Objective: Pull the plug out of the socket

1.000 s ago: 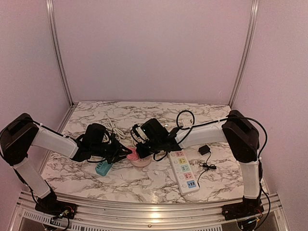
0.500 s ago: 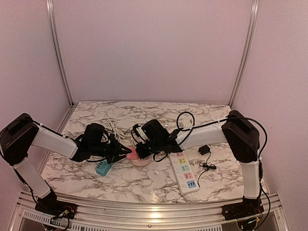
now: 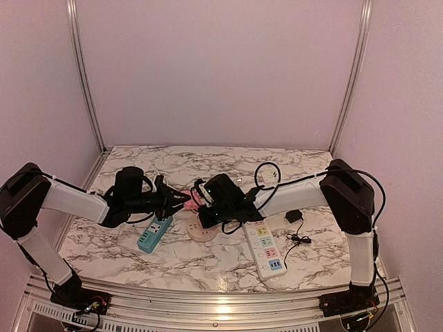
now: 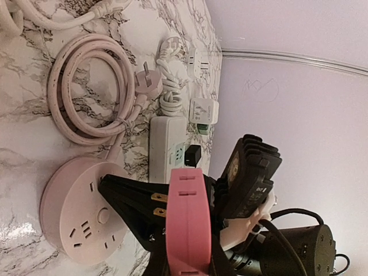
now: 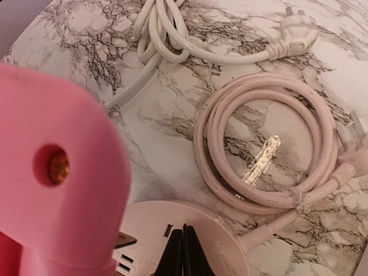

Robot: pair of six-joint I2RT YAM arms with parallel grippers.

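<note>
Just above the round pink socket (image 4: 75, 210) we've got the pink plug (image 4: 187, 224), and its metal prongs are bare, hanging clear of the socket's face with counter showing in the gap! Left end effector (image 3: 174, 202) is clamped on that plug, black fingers (image 4: 129, 201) squeezing its sides, up and to the left of the socket in the overhead view. Right end effector (image 5: 183, 253) comes in from the socket's other side, fingers pressed tight together with nothing between them, tips down at the socket's top face. Behind the socket, its own pink cord (image 5: 264, 144) lies coiled on the marble counter (image 3: 208, 266), and a white cord (image 5: 172, 29) is bundled farther back still. Left of the socket sits a teal power strip (image 3: 154, 234); right of it, a white power strip (image 3: 263, 245) runs toward the near edge, just beside the socket
</note>
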